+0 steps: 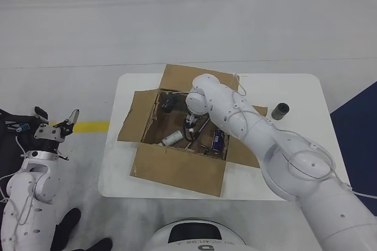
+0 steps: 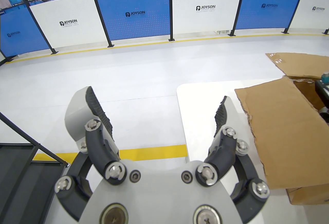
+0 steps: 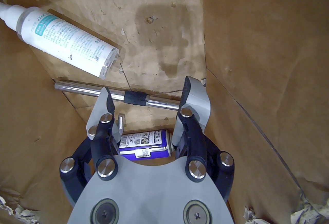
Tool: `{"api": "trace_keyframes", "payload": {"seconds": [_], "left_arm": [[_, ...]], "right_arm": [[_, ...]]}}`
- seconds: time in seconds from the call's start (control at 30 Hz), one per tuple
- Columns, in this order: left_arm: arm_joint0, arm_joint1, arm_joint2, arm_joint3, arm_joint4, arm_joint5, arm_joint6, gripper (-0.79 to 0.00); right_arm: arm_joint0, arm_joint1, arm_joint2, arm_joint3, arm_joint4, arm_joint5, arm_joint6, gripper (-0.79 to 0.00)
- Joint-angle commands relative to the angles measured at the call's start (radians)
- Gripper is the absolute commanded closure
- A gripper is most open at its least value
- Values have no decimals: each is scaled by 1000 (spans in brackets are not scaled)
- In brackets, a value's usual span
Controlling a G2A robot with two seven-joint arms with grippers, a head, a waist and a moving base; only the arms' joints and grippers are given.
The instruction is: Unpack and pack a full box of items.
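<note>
An open cardboard box (image 1: pixel 176 169) stands on the white table (image 1: pixel 289 176). My right gripper (image 3: pixel 147 91) is down inside it, open, its fingers straddling a shiny metal rod (image 3: pixel 77 88) with a black band, close above the box floor (image 3: pixel 159 16). A white bottle (image 3: pixel 64 39) lies beside the rod and a blue can (image 3: pixel 145 144) lies under the gripper's base. From above, the right gripper (image 1: pixel 191 128) sits between the white bottle (image 1: pixel 173 138) and the blue can (image 1: pixel 218 141). My left gripper (image 2: pixel 156 96) hangs open and empty off the table's left side.
A black cylinder (image 1: pixel 279 111) stands on the table right of the box. A dark item (image 1: pixel 171 100) lies in the box's far corner. The box's flaps (image 2: pixel 277 132) spread outward. Bare floor with a yellow line (image 1: pixel 91 126) lies left of the table.
</note>
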State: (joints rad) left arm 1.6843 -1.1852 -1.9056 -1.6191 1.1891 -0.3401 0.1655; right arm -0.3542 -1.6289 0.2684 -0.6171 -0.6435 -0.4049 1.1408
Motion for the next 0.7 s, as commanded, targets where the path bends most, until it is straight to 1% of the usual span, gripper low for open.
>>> {"api": "trace_keyframes", "payload": {"seconds": [0.0,0.5,0.53,0.6,0.63,0.67], "left_arm": [[0,0,0,0,0,0,0,-785],[0,0,0,0,0,0,0,-785],[0,0,0,0,0,0,0,-785],[0,0,0,0,0,0,0,-785],[0,0,0,0,0,0,0,-785],[0,0,0,0,0,0,0,-785]], "right_arm": [[0,0,0,0,0,0,0,-526],[0,0,0,0,0,0,0,-526],[-10,1,-2,-1,-2,-6,-7,-785],[-21,8,1,-2,-7,-38,-5,-785],[-25,14,8,-6,-3,-50,-12,-748],[-29,22,15,-11,-2,-60,-17,-640]]}}
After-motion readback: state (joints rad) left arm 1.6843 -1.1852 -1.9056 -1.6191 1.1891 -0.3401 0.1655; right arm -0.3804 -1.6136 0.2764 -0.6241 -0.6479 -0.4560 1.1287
